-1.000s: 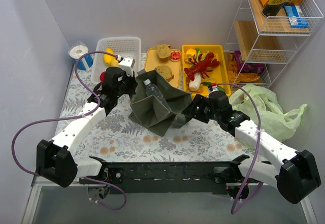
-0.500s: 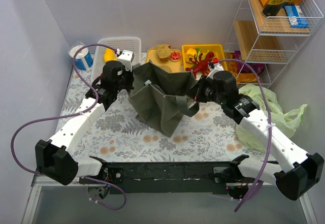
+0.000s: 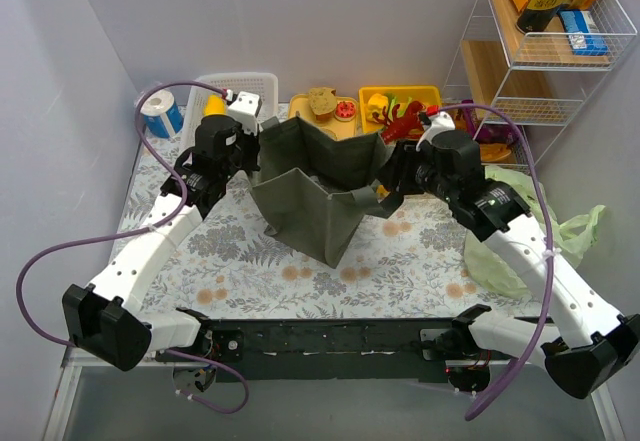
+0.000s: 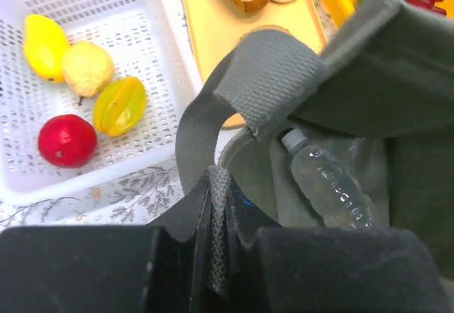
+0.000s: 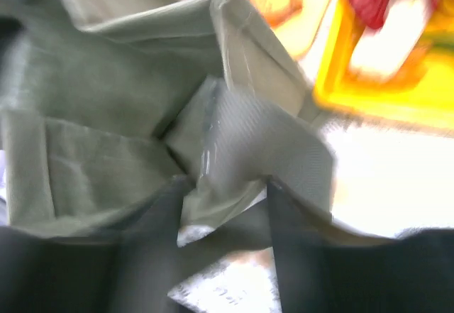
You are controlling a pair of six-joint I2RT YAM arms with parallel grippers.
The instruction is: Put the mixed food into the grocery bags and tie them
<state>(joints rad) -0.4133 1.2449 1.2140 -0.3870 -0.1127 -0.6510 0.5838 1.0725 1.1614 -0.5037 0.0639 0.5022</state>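
Note:
The dark olive-grey tote [image 3: 320,196] hangs stretched between both arms at mid-table, its mouth wide. My left gripper [image 3: 256,151] is shut on the tote's woven strap [image 4: 266,72], which runs between its jaws [image 4: 218,206]. A clear water bottle [image 4: 330,185] lies inside the tote. My right gripper [image 3: 388,176] is at the tote's right rim. Its jaws stand partly apart around a loose fold of fabric [image 5: 223,199]; that view is blurred. Red lobster [image 3: 405,119] and bread buns [image 3: 322,101] lie on yellow trays behind. The pale-green bag [image 3: 530,221] lies crumpled at the right.
A white slatted basket [image 3: 240,86] with toy fruit [image 4: 85,68] stands at the back left beside a tissue roll [image 3: 160,113]. A wire shelf [image 3: 540,51] with packets and a bottle stands at the back right. The yellow trays [image 3: 430,93] are just behind the tote.
Both arms have lifted and drawn back, raising the tote and spreading its mouth. The right gripper went to the tote's right rim, closed there, and its jaws now stand partly apart.

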